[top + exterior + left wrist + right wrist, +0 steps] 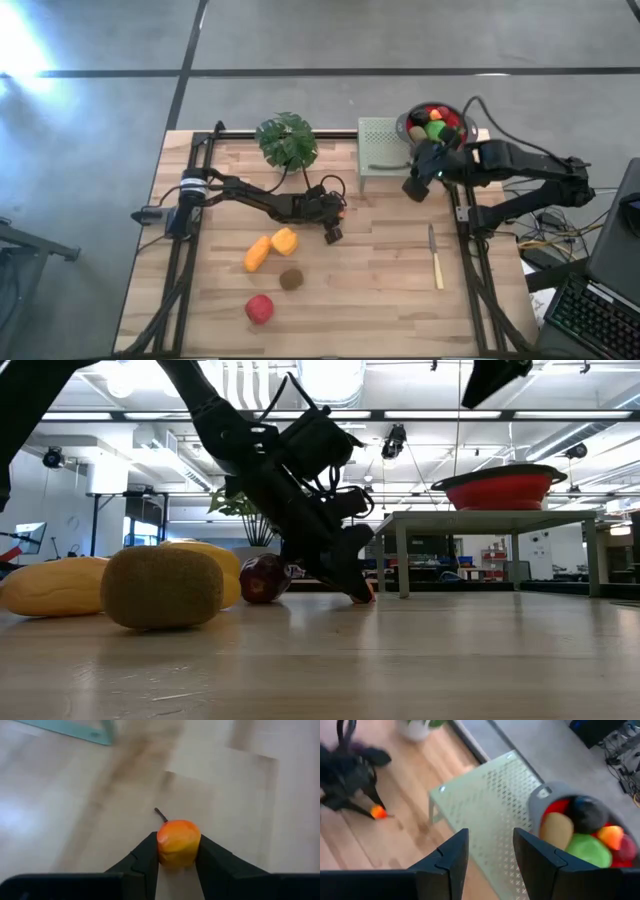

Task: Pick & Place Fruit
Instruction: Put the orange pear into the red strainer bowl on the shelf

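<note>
My left gripper [334, 234] [178, 851] reaches to the table's middle and is shut on a small orange fruit [178, 841] [378, 812]. On the boards nearer the front lie an orange fruit [258, 253], a yellow one [285, 240], a brown kiwi [291, 279] [160, 587] and a red apple [259, 308]. A grey bowl [437, 122] [540, 802] of mixed fruit stands on the right end of a pale green perforated stand [380, 145]. My right gripper [412, 190] [490, 837] hovers open and empty over that stand, beside the bowl. My left gripper pinches the small orange fruit between its two fingers [146, 855], one on each side of the fruit's body [165, 847]. A thin dark stem [160, 813] points away from the gripper. The fingers slant down from the table's left; their ends [357, 592] are at the table top.
A leafy potted plant [287, 140] stands at the far edge, left of the stand. A slim knife [435, 258] lies on the right part of the table. Cables and a keyboard sit beyond the right edge. Bare boards lie between the knife and the loose fruit.
</note>
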### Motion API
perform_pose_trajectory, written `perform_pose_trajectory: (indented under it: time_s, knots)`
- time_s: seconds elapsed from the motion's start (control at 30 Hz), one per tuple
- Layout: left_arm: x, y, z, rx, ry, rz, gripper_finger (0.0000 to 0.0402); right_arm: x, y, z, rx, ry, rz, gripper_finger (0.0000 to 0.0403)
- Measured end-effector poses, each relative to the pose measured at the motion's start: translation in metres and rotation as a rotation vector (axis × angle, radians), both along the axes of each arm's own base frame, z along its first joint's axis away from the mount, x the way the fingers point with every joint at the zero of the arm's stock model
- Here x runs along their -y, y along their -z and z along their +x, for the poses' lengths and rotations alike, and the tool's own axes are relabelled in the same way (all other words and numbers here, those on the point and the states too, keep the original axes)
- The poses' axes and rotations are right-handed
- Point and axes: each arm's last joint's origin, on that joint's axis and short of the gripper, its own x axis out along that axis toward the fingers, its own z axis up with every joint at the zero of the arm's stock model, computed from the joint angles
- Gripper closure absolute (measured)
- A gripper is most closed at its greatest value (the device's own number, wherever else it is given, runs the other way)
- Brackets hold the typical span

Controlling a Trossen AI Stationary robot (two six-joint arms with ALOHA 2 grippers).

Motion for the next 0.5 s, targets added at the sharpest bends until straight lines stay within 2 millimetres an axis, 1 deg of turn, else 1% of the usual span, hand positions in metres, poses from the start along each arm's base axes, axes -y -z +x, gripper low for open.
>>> perform_pose_trajectory:
  time_s: [0.13, 0.23, 0.37, 0.5]
  knots:
    - [0.013, -0.004, -0.002, 0.01, 0.073, -0.087, 0.0291, -0.013, 0.027, 0.004, -0.075, -0.081, -0.007, 0.0262]
    - [0.023, -0.008, -0.006, 0.025, 0.106, -0.156, 0.029, -0.03, 0.05, 0.005, -0.099, -0.168, -0.011, 0.0268]
    - [0.039, -0.018, -0.013, 0.065, 0.156, -0.217, 0.0291, -0.059, 0.075, 0.004, -0.031, -0.299, 0.003, 0.0273]
    - [0.053, -0.036, -0.014, 0.194, 0.222, -0.295, 0.0289, -0.096, 0.094, 0.006, 0.095, -0.487, 0.013, 0.0277]
